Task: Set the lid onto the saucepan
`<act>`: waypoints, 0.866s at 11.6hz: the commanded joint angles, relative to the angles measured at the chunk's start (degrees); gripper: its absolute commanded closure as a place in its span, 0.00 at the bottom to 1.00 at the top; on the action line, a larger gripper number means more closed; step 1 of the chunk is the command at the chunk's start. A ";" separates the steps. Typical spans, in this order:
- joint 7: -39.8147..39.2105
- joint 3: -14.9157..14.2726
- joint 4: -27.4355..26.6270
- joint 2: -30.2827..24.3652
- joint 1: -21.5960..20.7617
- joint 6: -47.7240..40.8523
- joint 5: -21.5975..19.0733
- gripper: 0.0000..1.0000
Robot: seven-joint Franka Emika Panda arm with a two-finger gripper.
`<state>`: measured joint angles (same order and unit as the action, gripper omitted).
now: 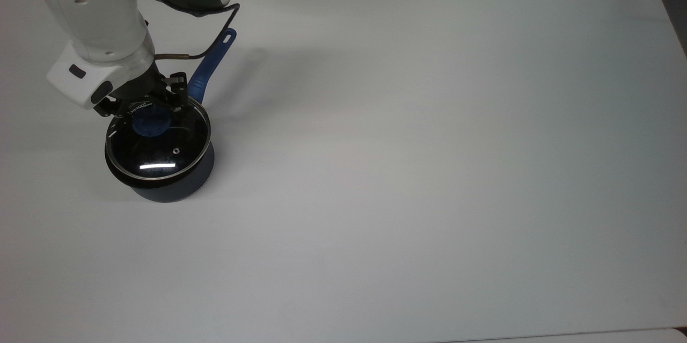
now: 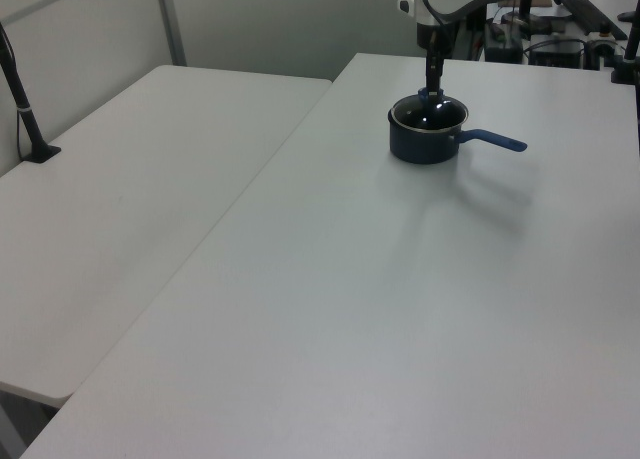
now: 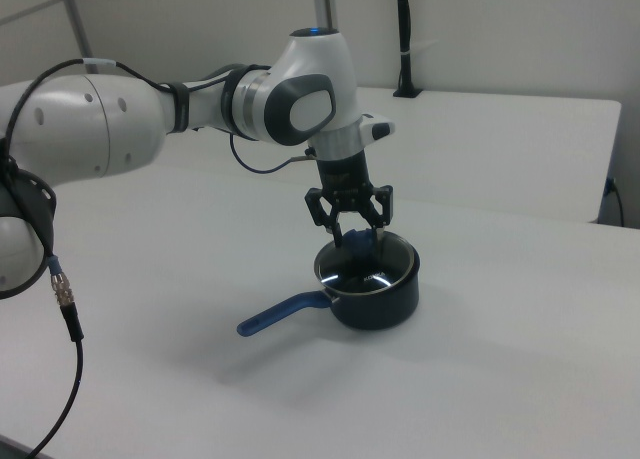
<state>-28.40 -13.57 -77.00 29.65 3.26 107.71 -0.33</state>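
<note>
The dark navy saucepan [image 1: 173, 190] stands on the white table [image 1: 408, 160] at the top view's left, its long blue handle [image 1: 212, 61] pointing toward the table's far edge. The glass lid [image 1: 161, 145] lies flat on the pan's rim, showing a blue knob [image 1: 152, 123] and a small vent. My gripper [image 1: 150, 112] still holds the knob, fingers closed on it. In the right view the gripper [image 3: 356, 237] points straight down over the lid [image 3: 366, 270] and saucepan [image 3: 386, 305]. The left view has the saucepan [image 2: 424, 147] far back with the gripper [image 2: 432, 89] over it.
The white arm [image 1: 102, 21] and its dark cable [image 1: 214, 42] reach over the pan's handle. A second white table [image 2: 130, 209] adjoins in the left view. A black post [image 2: 25, 109] stands clamped at its edge. Broad bare tabletop extends to the top view's right.
</note>
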 commanded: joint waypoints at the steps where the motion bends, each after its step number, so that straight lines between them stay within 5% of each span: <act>1: 1.16 -0.49 2.73 3.30 -0.27 1.80 -0.46 0.62; 6: 1.16 -0.49 2.82 3.92 -0.36 1.89 -0.46 0.62; 7: 1.07 -0.58 2.73 3.83 -0.27 1.80 -0.37 0.47; 8: 0.90 -0.84 2.38 3.83 -0.10 1.71 -0.46 0.18; 9: 0.81 -1.45 2.20 3.66 -0.18 1.71 -0.37 0.00; 10: 0.81 -1.72 2.11 2.96 -0.10 1.62 -0.28 0.00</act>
<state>-28.23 -14.00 -75.07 32.40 3.56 107.94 -0.35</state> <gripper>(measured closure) 0.172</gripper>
